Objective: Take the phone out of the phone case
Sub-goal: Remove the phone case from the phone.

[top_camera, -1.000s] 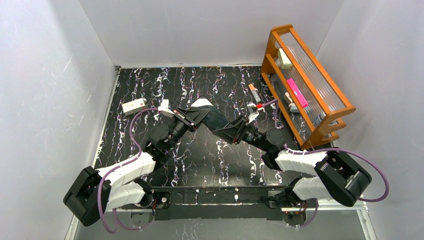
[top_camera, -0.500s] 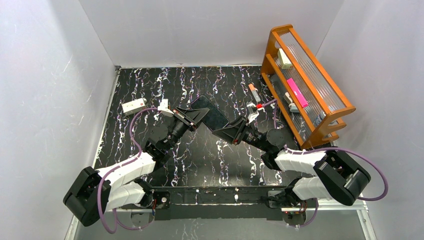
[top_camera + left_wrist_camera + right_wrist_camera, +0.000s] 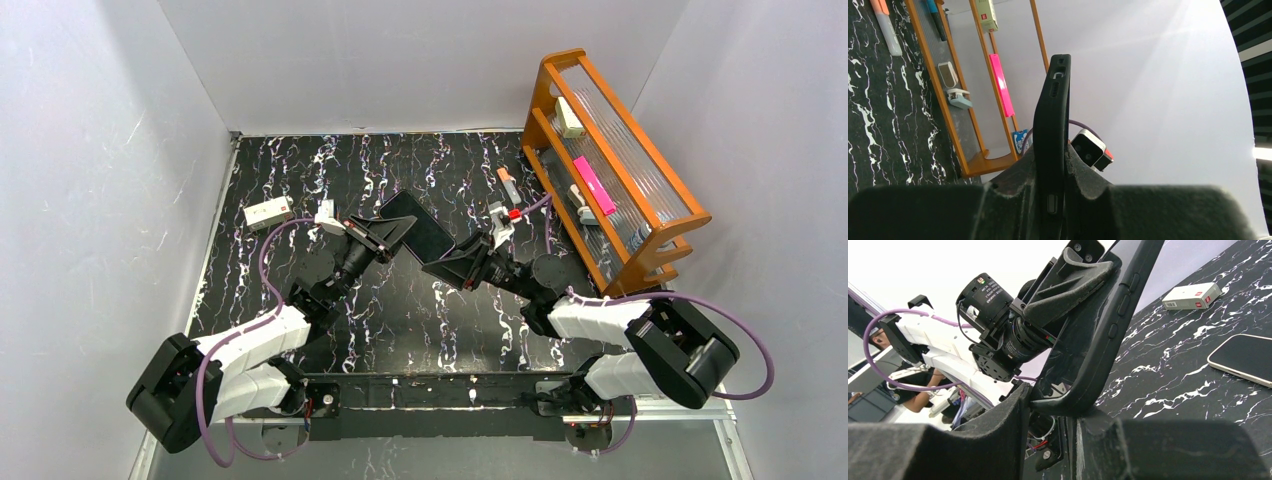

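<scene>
The black phone case (image 3: 1052,125) is held flat above the table between both grippers, and it looks empty and bent in the right wrist view (image 3: 1098,340). My left gripper (image 3: 392,232) is shut on one end of the case; its jaws show in the left wrist view (image 3: 1050,150). My right gripper (image 3: 447,268) is shut on the opposite corner (image 3: 1048,400). The phone (image 3: 418,222) lies flat and screen up on the table beneath the held case. It is a dark slab with a pale rim (image 3: 1243,357).
A wooden rack (image 3: 640,215) stands at the right with a pink item and small parts on its shelves. A white box (image 3: 268,211) lies at the left and also shows in the right wrist view (image 3: 1193,296). An orange-capped marker (image 3: 507,185) lies near the rack.
A pale patch at the case's far end a second ago is gone. The phone now shows as a dark flat slab on the table. Both grippers have hardly shifted.
</scene>
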`<action>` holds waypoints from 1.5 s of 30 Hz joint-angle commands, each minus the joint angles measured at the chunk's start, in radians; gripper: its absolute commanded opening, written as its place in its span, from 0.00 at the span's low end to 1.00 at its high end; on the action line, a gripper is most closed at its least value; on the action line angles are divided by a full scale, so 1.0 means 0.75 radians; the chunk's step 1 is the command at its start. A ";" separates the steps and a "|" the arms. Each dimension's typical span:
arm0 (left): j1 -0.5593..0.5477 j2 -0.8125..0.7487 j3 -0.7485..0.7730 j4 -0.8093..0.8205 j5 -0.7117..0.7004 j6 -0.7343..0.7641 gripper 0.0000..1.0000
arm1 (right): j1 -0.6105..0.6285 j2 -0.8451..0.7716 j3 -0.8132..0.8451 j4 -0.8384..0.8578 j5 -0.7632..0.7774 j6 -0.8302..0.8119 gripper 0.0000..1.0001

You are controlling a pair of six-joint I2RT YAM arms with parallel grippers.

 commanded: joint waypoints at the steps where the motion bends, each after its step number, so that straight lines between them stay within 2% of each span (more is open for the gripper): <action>1: 0.001 -0.019 0.027 0.017 -0.068 0.007 0.00 | 0.017 -0.031 0.061 -0.051 -0.136 -0.235 0.27; 16: 0.007 0.009 0.109 -0.153 0.018 0.024 0.00 | 0.017 -0.090 0.190 -0.378 -0.309 -0.639 0.21; 21: 0.015 0.005 0.113 -0.155 0.023 0.050 0.00 | 0.016 -0.086 0.218 -0.408 -0.336 -0.654 0.22; 28: 0.066 0.000 0.132 -0.185 0.166 0.090 0.00 | 0.000 -0.092 0.212 -0.413 -0.319 -0.638 0.19; 32: 0.168 0.002 0.166 -0.185 0.319 0.136 0.00 | -0.004 -0.110 0.185 -0.418 -0.291 -0.600 0.28; 37: 0.361 0.031 0.251 -0.189 0.674 0.215 0.00 | -0.054 -0.178 0.142 -0.558 -0.309 -0.591 0.39; 41: 0.404 0.081 0.345 -0.197 0.924 0.311 0.00 | -0.079 -0.205 0.144 -0.624 -0.384 -0.591 0.47; 45: 0.412 0.099 0.415 -0.272 1.079 0.442 0.00 | -0.081 -0.183 0.210 -0.728 -0.456 -0.627 0.53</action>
